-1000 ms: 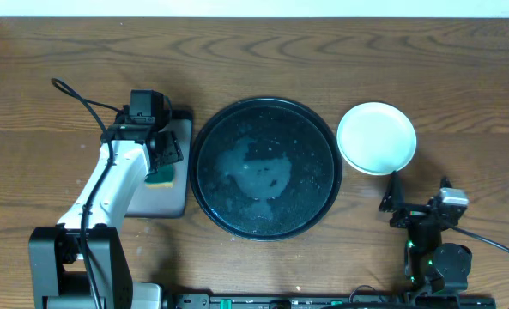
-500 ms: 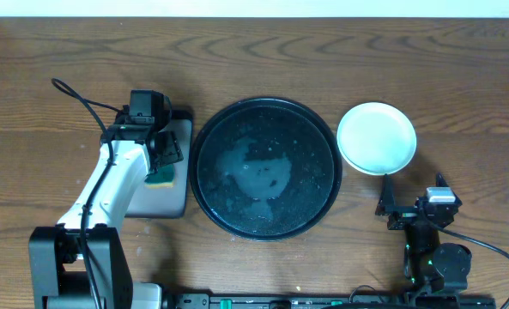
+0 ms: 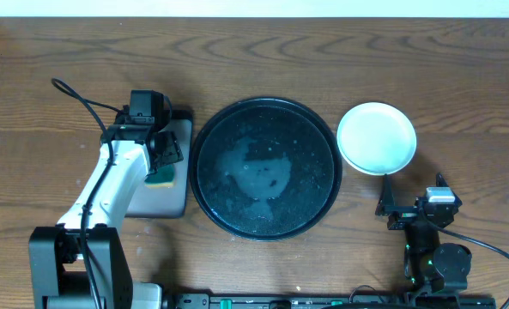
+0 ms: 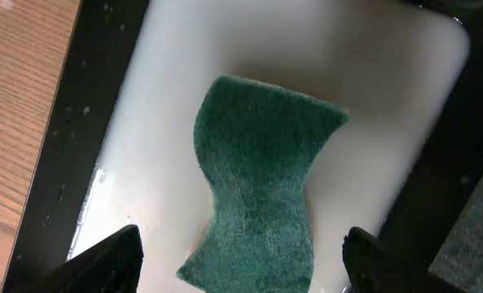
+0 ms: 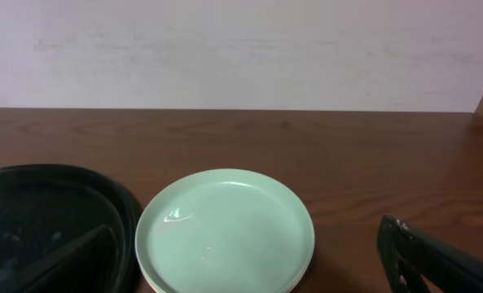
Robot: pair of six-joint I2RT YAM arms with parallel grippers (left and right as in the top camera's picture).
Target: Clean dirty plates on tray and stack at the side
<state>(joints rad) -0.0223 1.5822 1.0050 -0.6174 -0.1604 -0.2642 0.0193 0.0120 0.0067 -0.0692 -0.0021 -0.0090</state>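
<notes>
The large round black tray [image 3: 310, 142] lies mid-table, wet, with no plate on it. The plates [image 3: 376, 137] sit stacked on the table just right of it. In the right wrist view the top plate [image 5: 225, 224] is pale mint-green and looks clean, with another rim just showing beneath it. The tray's edge [image 5: 37, 199] is at the left there. My right gripper [image 3: 391, 204] is open and empty, just in front of the stack [image 5: 249, 273]. My left gripper [image 3: 161, 154] is open above a green sponge [image 4: 257, 187], which lies loose between its fingers [image 4: 241, 264].
The sponge [image 3: 160, 178] lies in the smaller rectangular black tray [image 3: 175, 193] with a whitish inside [image 4: 388, 98], left of the round tray. A black cable [image 3: 74, 96] loops behind the left arm. A wall stands beyond the table's far edge [image 5: 241, 49].
My right arm has barely moved. The left arm, the sponge, the tray and the plates have not moved.
</notes>
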